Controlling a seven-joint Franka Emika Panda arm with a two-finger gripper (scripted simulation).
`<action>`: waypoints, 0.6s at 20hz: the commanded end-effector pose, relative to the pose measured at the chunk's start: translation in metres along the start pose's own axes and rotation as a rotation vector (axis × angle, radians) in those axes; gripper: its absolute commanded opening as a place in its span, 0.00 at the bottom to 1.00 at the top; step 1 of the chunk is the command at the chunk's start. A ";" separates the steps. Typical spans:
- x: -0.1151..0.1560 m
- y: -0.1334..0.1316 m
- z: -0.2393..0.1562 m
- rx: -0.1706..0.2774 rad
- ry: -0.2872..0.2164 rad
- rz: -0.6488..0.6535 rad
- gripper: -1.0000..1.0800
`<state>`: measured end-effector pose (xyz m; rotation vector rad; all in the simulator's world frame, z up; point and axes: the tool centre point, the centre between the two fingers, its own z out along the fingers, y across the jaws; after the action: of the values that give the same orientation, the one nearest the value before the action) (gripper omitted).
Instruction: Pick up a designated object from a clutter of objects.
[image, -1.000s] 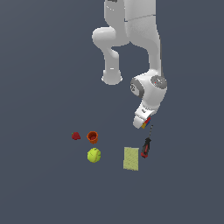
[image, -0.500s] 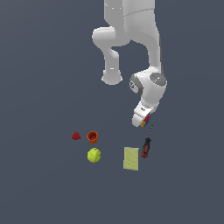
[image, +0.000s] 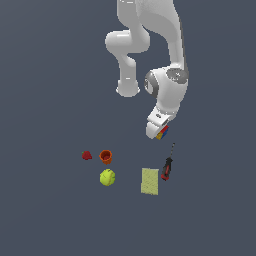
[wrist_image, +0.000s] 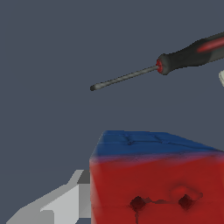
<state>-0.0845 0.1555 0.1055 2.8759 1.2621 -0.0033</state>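
Observation:
The designated object, a small cube (image: 162, 132) with red, blue and yellow faces, hangs in the air above the floor with my gripper (image: 159, 131) shut on it. In the wrist view the cube (wrist_image: 157, 183) fills the near corner, red face toward the camera and blue face above it. One grey finger (wrist_image: 65, 204) shows beside it; the other is hidden. The rest of the clutter of objects lies on the floor below, apart from the cube.
A red-black screwdriver (image: 167, 167) (wrist_image: 175, 59) lies just below the gripper, with a pale yellow sponge (image: 150, 181) beside it. Toward the exterior view's left sit a yellow-green ball (image: 107, 177), an orange cup (image: 105, 156) and a red strawberry (image: 87, 155).
The gripper has risen a little with the cube held in it. The items on the floor have not moved.

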 end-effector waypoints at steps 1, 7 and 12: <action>-0.007 0.008 -0.021 -0.001 0.002 0.000 0.00; -0.027 0.028 -0.078 0.003 0.004 -0.001 0.00; -0.043 0.046 -0.125 0.004 0.006 -0.002 0.00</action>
<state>-0.0800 0.0997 0.2155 2.8797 1.2654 0.0004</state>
